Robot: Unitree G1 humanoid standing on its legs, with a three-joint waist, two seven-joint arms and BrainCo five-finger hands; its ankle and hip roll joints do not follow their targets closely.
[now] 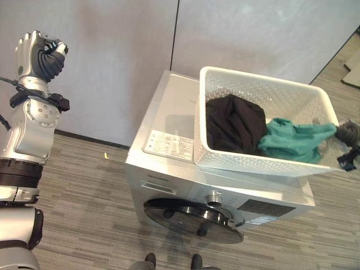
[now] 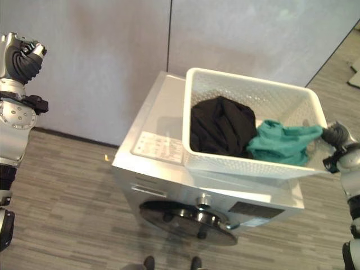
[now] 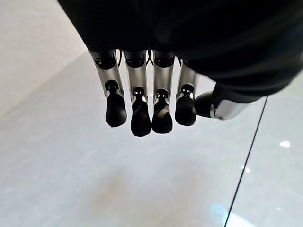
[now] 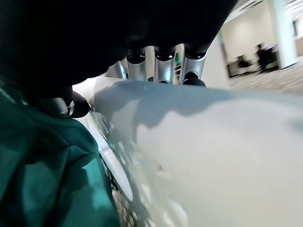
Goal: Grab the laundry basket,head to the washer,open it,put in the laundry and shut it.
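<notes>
The washer (image 1: 219, 185) stands at the centre of the head views, its round dark door (image 1: 194, 220) at 6 o'clock, standing ajar from the front. A label (image 1: 169, 145) lies on the lid at about 9 o'clock from the basket. The white basket (image 1: 264, 90) sits on the washer's top toward 2 o'clock, its right end jutting past the washer's edge. Inside lie a black garment (image 1: 233, 124) on the left and a teal garment (image 1: 292, 140) on the right, touching each other.

The right hand (image 2: 336, 135) is at 3 o'clock, gripping the basket's right rim: fingers over the outside, thumb inside against the teal cloth. The left hand (image 1: 42, 53) is raised at 10 o'clock before the wall (image 1: 112, 56), well apart from the washer, its fingers curled on nothing.
</notes>
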